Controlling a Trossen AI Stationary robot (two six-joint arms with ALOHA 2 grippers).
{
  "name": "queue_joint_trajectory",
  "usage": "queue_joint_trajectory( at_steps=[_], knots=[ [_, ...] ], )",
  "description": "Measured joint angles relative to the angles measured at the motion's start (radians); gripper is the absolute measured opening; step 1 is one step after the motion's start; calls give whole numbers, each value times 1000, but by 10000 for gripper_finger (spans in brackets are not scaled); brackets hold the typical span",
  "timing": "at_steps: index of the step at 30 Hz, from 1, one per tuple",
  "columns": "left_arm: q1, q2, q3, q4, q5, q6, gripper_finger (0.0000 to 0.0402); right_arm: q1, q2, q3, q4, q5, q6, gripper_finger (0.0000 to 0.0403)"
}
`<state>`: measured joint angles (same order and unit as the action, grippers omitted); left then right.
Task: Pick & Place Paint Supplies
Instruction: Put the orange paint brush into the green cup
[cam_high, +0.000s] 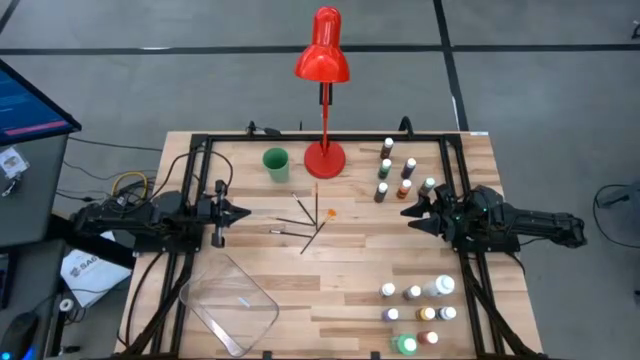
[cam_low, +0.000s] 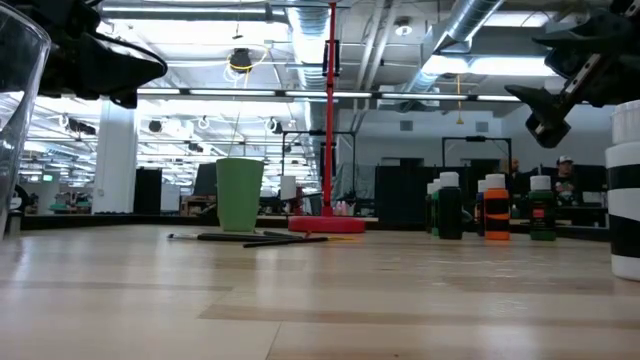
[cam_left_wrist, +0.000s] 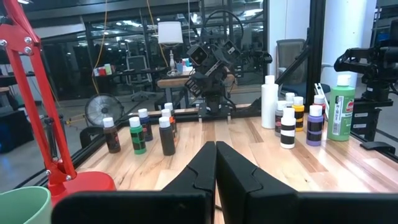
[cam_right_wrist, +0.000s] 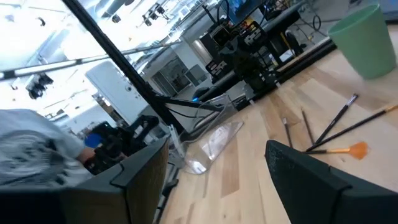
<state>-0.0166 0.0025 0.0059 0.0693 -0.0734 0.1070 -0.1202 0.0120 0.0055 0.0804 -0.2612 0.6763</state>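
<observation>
The left end effector (cam_high: 240, 212), fingers pressed together on nothing, hangs above the table's left side, tips toward the centre. The right end effector (cam_high: 408, 213) hangs opposite with fingers spread wide and empty, probably readied to grasp. Between them, near the table's middle, lie the thin dark brushes (cam_high: 305, 222). Small white-capped paint bottles (cam_high: 396, 170) stand toward the far right edge; more, with the larger green bottle (cam_high: 406, 345), cluster at the near right corner. Nothing is picked yet.
</observation>
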Motion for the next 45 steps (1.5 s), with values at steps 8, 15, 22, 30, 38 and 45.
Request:
queue_joint_trajectory(
  at_steps=[8,15,22,30,38,45],
  knots=[
    [0,0,0,8,0,-44,1,0,0,0,3,0,-2,265],
    [0,0,0,8,0,-253,1,0,0,0,22,27,300,265],
    [0,0,0,16,0,-470,1,-1,0,0,32,165,388,265],
    [0,0,0,20,0,-486,1,0,0,1,32,291,520,265],
    [0,0,0,31,0,-489,1,0,13,75,64,392,425,265],
    [0,0,0,38,0,-489,1,6,163,204,17,376,427,265]
  ],
)
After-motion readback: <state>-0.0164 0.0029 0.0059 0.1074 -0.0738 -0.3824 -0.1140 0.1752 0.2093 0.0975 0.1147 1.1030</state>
